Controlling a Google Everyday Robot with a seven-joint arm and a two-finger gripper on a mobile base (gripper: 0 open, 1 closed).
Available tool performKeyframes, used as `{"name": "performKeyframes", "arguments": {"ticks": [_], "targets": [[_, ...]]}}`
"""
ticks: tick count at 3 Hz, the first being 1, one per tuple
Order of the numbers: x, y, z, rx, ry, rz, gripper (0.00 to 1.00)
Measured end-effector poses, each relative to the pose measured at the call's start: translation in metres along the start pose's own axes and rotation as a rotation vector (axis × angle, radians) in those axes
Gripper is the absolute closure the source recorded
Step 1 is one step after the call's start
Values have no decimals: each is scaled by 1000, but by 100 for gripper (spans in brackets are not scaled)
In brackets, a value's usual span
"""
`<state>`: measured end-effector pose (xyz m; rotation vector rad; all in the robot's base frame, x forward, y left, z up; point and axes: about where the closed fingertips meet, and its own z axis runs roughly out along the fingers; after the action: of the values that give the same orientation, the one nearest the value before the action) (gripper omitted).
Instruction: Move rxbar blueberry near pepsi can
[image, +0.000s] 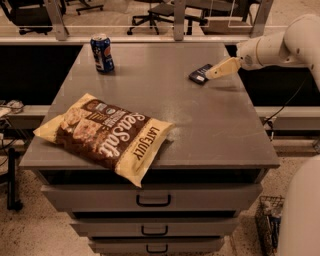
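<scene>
The rxbar blueberry (200, 73) is a small flat dark wrapper lying at the far right of the grey cabinet top (200, 120). The pepsi can (102, 53) stands upright at the far left of the top, well apart from the bar. My gripper (211, 75) reaches in from the right on a white arm; its pale tip is right at the bar's right edge, low over the top.
A large yellow-and-brown chip bag (105, 135) lies at the front left, overhanging the front edge. Drawers (152, 200) face me below. Office chairs (150, 15) stand behind a rail at the back. A wire basket (267, 225) sits on the floor at right.
</scene>
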<state>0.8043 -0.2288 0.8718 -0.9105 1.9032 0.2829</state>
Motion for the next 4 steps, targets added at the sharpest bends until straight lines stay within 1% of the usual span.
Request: {"name": "performKeyframes", "arguments": {"ticks": [1,2,3,4], "targets": [[4,4,22,-32,-12,40,0],[6,12,38,-68,-19,66,17],[8,20,50,-103,-24,88,41],[8,25,54,-124,-25,95,64]]}}
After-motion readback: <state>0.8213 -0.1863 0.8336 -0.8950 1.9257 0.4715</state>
